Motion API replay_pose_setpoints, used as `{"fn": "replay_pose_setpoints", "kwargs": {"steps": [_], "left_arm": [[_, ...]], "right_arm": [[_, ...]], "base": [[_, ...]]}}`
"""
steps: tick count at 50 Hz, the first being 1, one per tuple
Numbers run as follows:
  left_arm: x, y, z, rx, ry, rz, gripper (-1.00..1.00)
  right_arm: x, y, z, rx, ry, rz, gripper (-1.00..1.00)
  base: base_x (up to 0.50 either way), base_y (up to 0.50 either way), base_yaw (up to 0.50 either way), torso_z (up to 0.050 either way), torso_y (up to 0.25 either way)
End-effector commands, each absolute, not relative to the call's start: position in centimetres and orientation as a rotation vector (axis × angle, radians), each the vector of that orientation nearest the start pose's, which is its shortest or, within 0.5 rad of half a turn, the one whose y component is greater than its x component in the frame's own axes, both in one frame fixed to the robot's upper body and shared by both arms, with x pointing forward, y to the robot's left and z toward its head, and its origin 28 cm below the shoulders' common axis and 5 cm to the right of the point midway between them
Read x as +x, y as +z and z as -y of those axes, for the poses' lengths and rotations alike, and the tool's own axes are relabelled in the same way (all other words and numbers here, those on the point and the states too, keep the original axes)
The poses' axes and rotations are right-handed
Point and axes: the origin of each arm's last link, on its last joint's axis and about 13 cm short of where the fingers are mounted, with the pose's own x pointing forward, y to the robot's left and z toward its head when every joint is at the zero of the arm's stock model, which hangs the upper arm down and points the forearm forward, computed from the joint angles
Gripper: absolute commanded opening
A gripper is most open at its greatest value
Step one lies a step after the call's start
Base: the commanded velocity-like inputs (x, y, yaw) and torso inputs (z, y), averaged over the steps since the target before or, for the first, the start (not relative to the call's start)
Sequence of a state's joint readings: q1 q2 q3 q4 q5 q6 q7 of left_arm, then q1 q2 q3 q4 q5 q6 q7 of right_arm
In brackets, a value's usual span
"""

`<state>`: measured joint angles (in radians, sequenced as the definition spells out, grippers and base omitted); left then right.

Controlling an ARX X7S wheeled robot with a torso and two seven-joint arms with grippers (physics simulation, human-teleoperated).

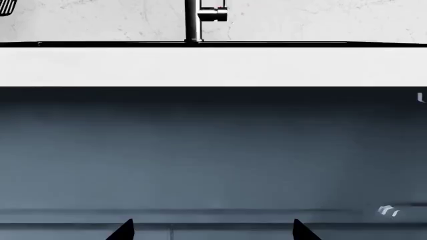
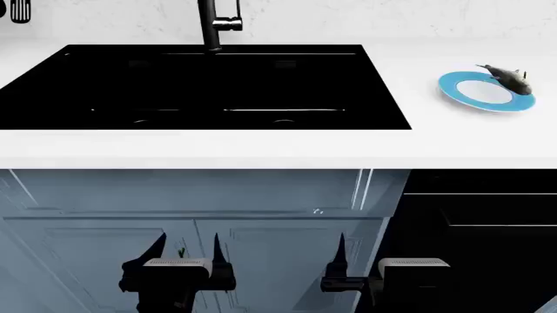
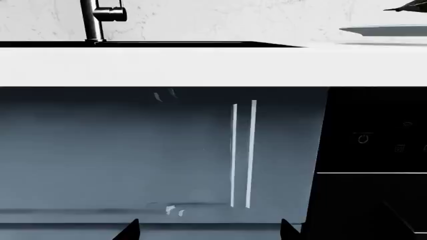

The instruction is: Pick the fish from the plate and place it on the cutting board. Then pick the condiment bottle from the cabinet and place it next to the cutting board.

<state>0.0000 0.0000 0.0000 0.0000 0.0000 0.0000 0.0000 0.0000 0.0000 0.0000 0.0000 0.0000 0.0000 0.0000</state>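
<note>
We see a white desk (image 2: 261, 150) with a black sink (image 2: 209, 85) sunk into it and a dark tap (image 2: 213, 23) standing at the sink's back edge. To the right of the sink, well apart from it, the plate (image 2: 474, 98) sits on the desk, round with a bright blue rim and white centre. The fish (image 2: 509, 78) lies at the plate's far right edge, small, grey and partly overhanging the rim. Below the desk we see blue-grey cabinet doors (image 2: 200, 202) and, to their right, a black appliance front (image 2: 487, 222). Both arms hang low in front of the doors, well below the desk. The left gripper (image 2: 189, 251) has its dark fingers spread wide and holds nothing. The right gripper (image 3: 210, 230) is also spread wide and empty, as its wrist view shows. We cannot see a cutting board or a bottle in any view
</note>
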Motion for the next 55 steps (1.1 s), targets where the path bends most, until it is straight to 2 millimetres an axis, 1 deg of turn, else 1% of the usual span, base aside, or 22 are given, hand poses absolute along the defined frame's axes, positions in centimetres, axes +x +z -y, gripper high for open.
{"fn": "replay_pose_setpoints", "kwargs": {"steps": [1,6,10,12,20,23,28,33,35,38,41,45,55], "left_arm": [[21.0,1.3,-20.5,0.000,0.007,-0.003,1.00],[20.9,1.3,-20.5,0.016,0.007,0.003,1.00],[20.7,2.2,-20.6,0.014,-0.023,0.046,1.00],[20.6,3.3,-20.6,0.014,-0.051,0.065,1.00],[22.2,11.4,-21.8,-0.004,-0.040,0.257,1.00],[22.4,13.6,-21.9,0.006,-0.037,0.307,1.00],[22.4,16.1,-21.9,0.014,-0.020,0.369,1.00],[22.5,18.1,-22.0,0.028,-0.003,0.432,1.00],[22.2,18.5,-22.1,0.027,-0.001,0.451,1.00],[22.0,18.7,-22.2,0.017,0.002,0.453,1.00],[21.7,18.9,-22.2,-0.007,-0.016,0.432,1.00],[20.9,19.4,-22.2,0.014,-0.006,0.453,1.00],[20.3,19.7,-22.0,0.041,0.003,0.514,1.00]], "right_arm": [[20.9,1.4,9.5,0.006,0.016,0.008,1.00],[20.8,1.4,9.5,0.017,0.037,0.018,1.00],[20.7,1.8,9.4,0.020,0.067,0.011,1.00],[20.6,3.1,9.5,0.042,0.085,0.030,1.00],[19.6,12.5,10.6,0.081,0.105,0.242,1.00],[19.4,15.0,10.8,0.088,0.104,0.304,1.00],[19.3,17.9,11.0,0.128,0.101,0.385,1.00],[19.2,20.2,11.3,0.138,0.117,0.436,1.00],[19.0,20.6,11.5,0.138,0.129,0.439,1.00],[18.9,20.1,11.6,0.131,0.140,0.426,1.00],[18.8,19.8,11.7,0.138,0.159,0.394,1.00],[18.7,19.6,12.0,0.150,0.163,0.371,1.00],[18.3,19.7,11.7,0.150,0.193,0.379,1.00]], "base": [[0.00,0.00,0.00,0.000,0.000],[0.00,0.00,0.00,0.000,0.000],[0.00,0.00,0.00,0.030,0.000],[0.00,0.00,0.00,0.050,0.000],[0.00,0.00,0.00,0.050,0.000],[0.00,0.00,0.00,0.050,0.000],[0.00,0.00,0.00,0.050,0.000],[0.00,0.00,0.00,0.050,0.000],[0.00,0.00,0.00,0.050,0.000],[0.00,-0.09,0.00,0.050,0.000],[0.00,-0.50,0.00,0.002,0.000],[0.12,-0.50,0.00,0.000,0.000],[0.22,-0.50,0.00,0.000,0.000]]}}
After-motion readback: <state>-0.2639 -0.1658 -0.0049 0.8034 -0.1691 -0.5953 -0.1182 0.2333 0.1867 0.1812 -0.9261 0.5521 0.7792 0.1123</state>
